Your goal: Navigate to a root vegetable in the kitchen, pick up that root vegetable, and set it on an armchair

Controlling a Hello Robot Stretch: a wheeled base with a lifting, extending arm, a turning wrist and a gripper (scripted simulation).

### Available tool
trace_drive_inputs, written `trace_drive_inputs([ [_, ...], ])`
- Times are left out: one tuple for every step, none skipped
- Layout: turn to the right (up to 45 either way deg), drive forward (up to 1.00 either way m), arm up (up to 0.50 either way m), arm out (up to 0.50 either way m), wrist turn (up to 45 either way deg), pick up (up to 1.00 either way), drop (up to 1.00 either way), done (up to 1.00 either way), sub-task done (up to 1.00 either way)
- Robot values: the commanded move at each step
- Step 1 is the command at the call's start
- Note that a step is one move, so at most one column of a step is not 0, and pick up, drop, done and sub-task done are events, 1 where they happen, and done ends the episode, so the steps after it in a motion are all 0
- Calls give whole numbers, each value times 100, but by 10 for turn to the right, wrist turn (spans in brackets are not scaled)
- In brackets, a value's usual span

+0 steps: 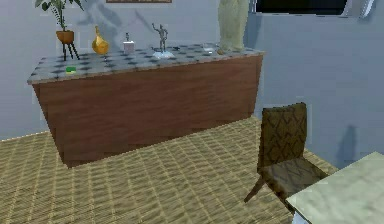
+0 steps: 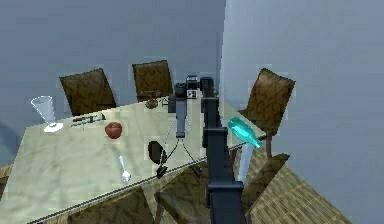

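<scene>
In the arm side view my arm (image 2: 213,150) rises over a pale dining table (image 2: 70,170), and one white marker square sits on the top of the arm. The gripper (image 2: 160,165) hangs left of the arm above the tabletop, with a dark oval blob (image 2: 155,151) at its fingers. I cannot tell whether it holds anything. A small brown lump (image 2: 152,102) lies on the table's far edge, and a red round thing (image 2: 113,130) lies near the middle.
Also on the table are a wine glass (image 2: 42,110), a spoon and a teal object (image 2: 243,132). Brown chairs (image 2: 88,90) ring it. The forward view has a wood-fronted counter (image 1: 150,105) with a yellow vase (image 1: 100,42), a chair (image 1: 285,145) and woven floor between.
</scene>
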Motion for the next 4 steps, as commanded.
trace_drive_inputs([
  [0, 0, 0, 0, 450, 0, 0, 0, 0],
  [0, 0, 0, 0, 450, 0, 0, 0, 0],
  [0, 0, 0, 0, 450, 0, 0, 0, 0],
  [0, 0, -30, 0, 0, 0, 0, 0, 0],
])
